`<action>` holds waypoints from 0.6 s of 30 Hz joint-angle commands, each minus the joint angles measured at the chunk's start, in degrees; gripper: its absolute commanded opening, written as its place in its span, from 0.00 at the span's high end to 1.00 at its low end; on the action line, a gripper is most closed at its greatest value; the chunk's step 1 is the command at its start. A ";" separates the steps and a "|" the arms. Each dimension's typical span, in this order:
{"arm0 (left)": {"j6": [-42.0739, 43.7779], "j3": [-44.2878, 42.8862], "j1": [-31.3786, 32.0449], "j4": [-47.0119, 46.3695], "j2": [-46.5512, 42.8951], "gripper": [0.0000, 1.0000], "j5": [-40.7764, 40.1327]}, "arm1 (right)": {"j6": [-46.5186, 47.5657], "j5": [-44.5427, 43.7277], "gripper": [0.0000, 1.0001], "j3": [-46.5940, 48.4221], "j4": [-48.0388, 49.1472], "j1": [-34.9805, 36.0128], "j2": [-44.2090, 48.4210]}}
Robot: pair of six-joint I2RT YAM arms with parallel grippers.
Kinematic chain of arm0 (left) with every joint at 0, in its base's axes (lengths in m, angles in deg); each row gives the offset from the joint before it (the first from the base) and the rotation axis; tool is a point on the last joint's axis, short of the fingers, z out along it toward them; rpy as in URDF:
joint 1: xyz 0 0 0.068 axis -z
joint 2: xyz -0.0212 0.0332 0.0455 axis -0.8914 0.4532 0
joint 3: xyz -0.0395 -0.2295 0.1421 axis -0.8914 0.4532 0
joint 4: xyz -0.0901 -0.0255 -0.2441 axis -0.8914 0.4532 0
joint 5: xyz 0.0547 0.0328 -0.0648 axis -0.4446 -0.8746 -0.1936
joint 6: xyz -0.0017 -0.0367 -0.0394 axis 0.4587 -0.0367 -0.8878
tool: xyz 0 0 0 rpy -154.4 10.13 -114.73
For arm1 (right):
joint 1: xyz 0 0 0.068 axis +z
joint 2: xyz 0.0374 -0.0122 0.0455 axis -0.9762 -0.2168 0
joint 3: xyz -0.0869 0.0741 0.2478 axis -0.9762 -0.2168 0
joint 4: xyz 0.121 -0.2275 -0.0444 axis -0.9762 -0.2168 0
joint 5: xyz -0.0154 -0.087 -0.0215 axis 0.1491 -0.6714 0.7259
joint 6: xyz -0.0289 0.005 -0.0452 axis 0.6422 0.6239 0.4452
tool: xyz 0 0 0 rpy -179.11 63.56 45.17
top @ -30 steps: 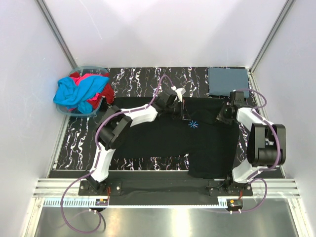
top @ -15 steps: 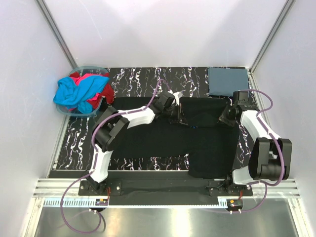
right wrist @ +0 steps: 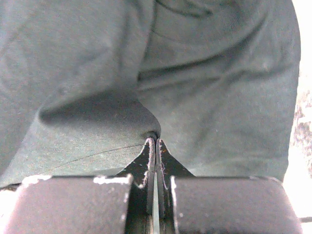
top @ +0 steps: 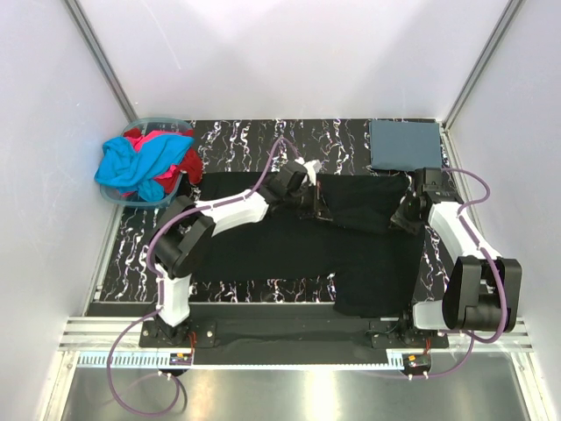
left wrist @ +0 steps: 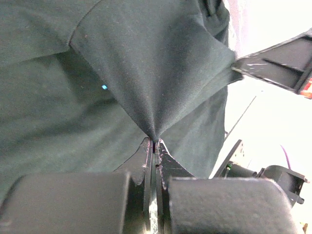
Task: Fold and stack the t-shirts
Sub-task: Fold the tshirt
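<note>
The black t-shirt [top: 289,246] lies spread across the middle of the marbled table, its far part folded over toward me. My left gripper [top: 317,205] is shut on a pinch of its cloth [left wrist: 155,137] near the fold's left end. My right gripper [top: 405,210] is shut on the cloth [right wrist: 155,134] at the right end. A folded slate blue-grey shirt [top: 404,145] lies at the back right. Cyan [top: 136,162] and red [top: 188,164] shirts are heaped in the tub.
The pale plastic tub [top: 166,195] stands at the back left corner. White walls and metal frame posts close in the table on three sides. The marbled table top [top: 263,140] shows bare behind the black shirt. Purple cables loop beside both arms.
Both grippers have pulled the far part of the black shirt toward me, folding it over. The light-blue starburst print, visible a second ago, is now covered in the top view.
</note>
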 commanded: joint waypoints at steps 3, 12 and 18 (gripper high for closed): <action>0.95 0.91 1.82 2.87 -1.25 1.00 -0.87 | -3.39 -2.33 1.00 -0.92 -2.99 -0.12 1.35; 2.97 2.41 2.17 5.77 0.16 1.00 -3.77 | -4.71 -2.24 1.00 -0.74 -6.42 -0.12 5.75; 4.46 0.91 2.08 7.62 1.30 0.82 -4.57 | -5.06 -2.06 0.97 -3.20 -6.16 -0.03 5.75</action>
